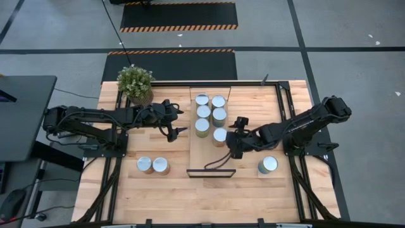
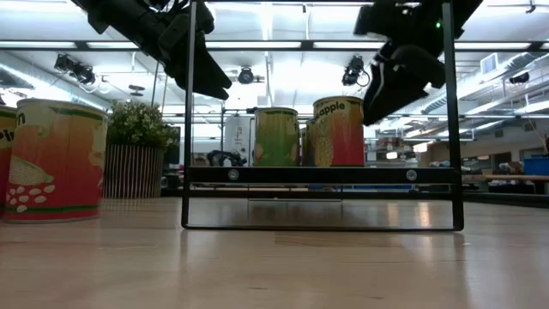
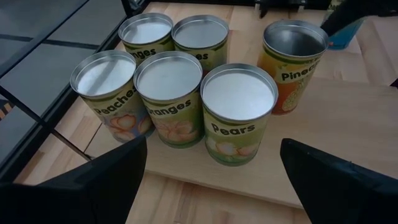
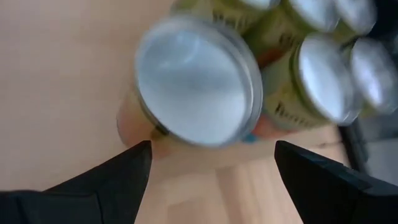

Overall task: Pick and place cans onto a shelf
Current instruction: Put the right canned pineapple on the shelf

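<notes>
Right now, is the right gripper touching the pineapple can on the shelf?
Apart. Right wrist view shows the right gripper open, bare wood between each finger and the pineapple can.

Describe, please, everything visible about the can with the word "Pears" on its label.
The Pears can is a small round tin with a flat, shiny silver-white top inside a raised rim. Its paper label looks yellow-green, with dark lettering and pale fruit drawn below. It stands upright on the light-wood shelf, at the near end of a tight group, against the Oranges can. The Pineapple can stands close behind it. No gripper touches it.
</notes>
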